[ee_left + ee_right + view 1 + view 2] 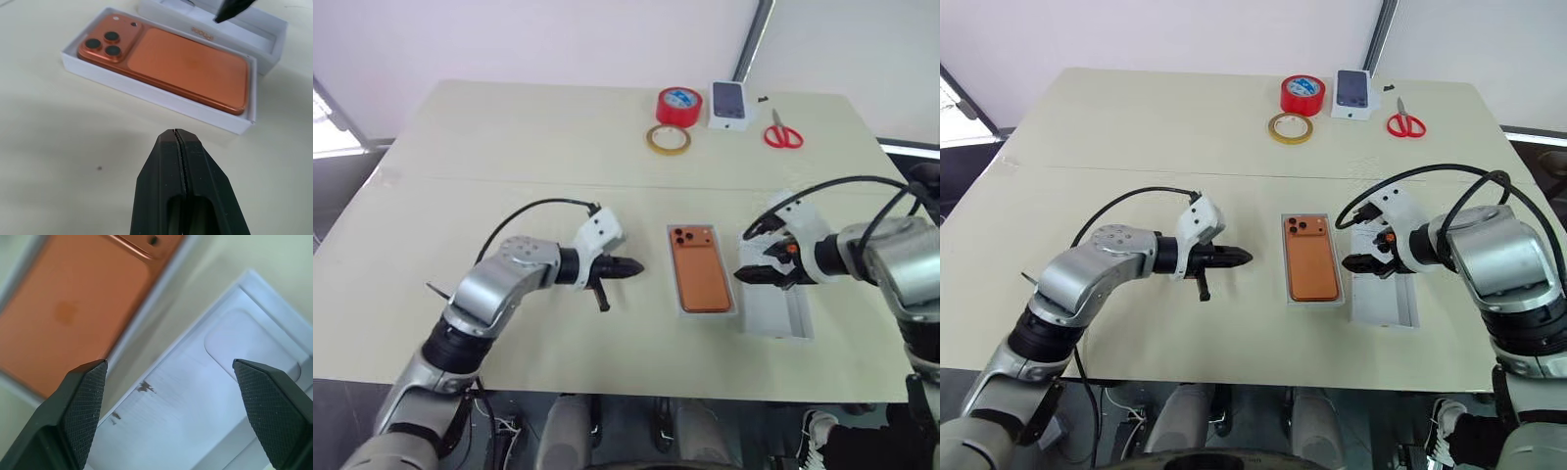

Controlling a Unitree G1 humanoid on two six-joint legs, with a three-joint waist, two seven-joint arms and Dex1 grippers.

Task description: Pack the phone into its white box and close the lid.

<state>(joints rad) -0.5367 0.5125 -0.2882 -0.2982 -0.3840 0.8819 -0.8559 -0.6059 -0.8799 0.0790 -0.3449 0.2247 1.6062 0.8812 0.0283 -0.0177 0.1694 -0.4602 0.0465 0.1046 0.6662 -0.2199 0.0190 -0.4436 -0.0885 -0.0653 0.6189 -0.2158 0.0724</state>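
Left gripper (178,134) shut — phone (699,270) fills white box (161,95), lid (781,313) alongside.

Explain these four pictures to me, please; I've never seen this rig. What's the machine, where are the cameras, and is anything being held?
A two-armed humanoid robot stands at a table. Two pictures look down from its head; the other two come from cameras on each wrist.

The orange phone lies camera-side up in the white box. Beside it lies the lid, open side up. At the far edge are a red tape roll, a thinner tape ring, red scissors and a small white box with a phone picture.

Nothing is held: the left gripper is shut and empty; the right gripper is open above the lid.
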